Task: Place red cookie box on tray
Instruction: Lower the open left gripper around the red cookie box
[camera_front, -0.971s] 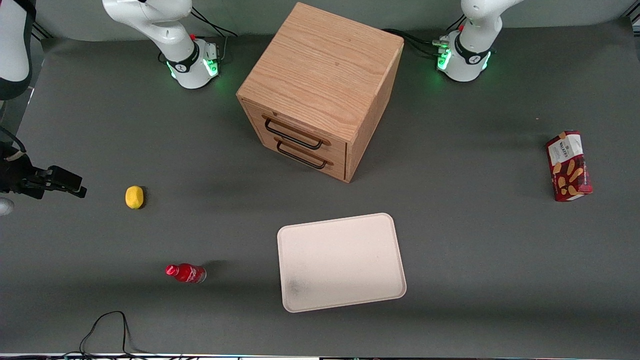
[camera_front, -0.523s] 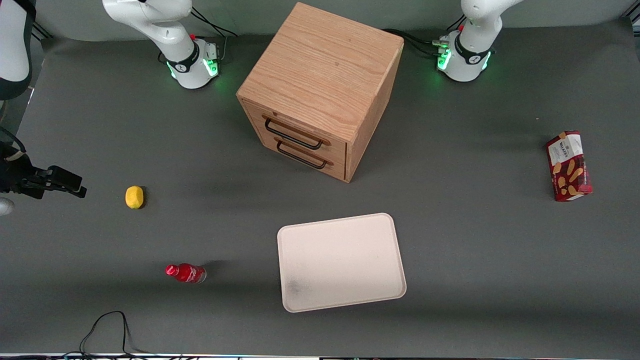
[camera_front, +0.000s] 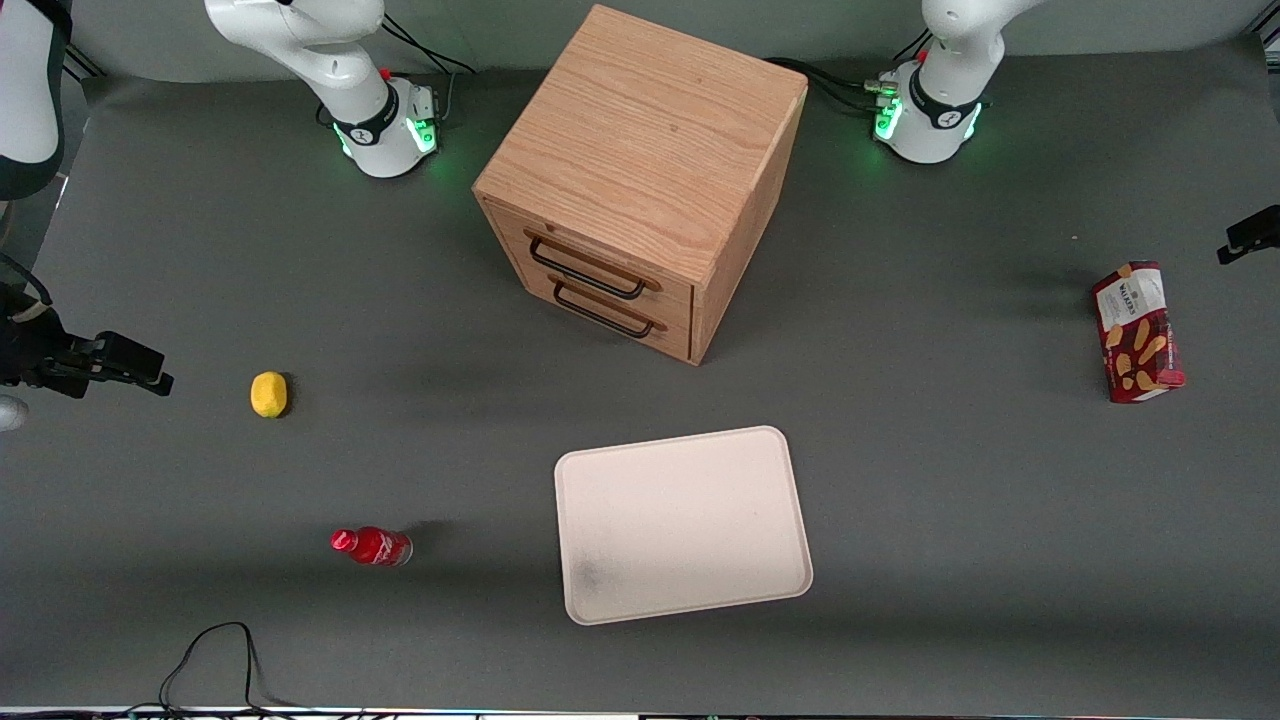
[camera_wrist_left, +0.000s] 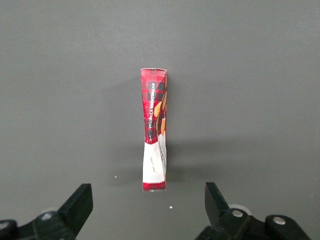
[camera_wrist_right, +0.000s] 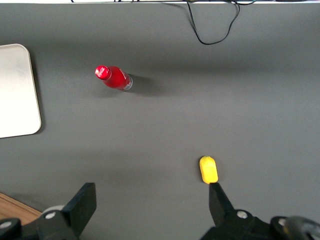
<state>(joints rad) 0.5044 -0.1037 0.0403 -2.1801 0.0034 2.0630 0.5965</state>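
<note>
The red cookie box (camera_front: 1138, 332) lies on the dark table toward the working arm's end, well apart from the tray (camera_front: 680, 520), which rests nearer the front camera. In the left wrist view the box (camera_wrist_left: 154, 130) stands on its narrow side, its white label end nearest my gripper (camera_wrist_left: 147, 207). The gripper hovers above the table, open, one black fingertip (camera_wrist_left: 80, 202) on either side of the box's line, and holds nothing. In the front view only a dark piece of the gripper (camera_front: 1250, 235) shows at the picture's edge, farther from the camera than the box.
A wooden two-drawer cabinet (camera_front: 640, 180) stands mid-table, farther from the camera than the tray. A yellow lemon (camera_front: 268, 394) and a small red bottle (camera_front: 372, 546) lie toward the parked arm's end. A black cable (camera_front: 215, 650) loops at the table's front edge.
A dark piece of my gripper has come into the front view at the working arm's end, near the box. The box, tray and other things have not moved.
</note>
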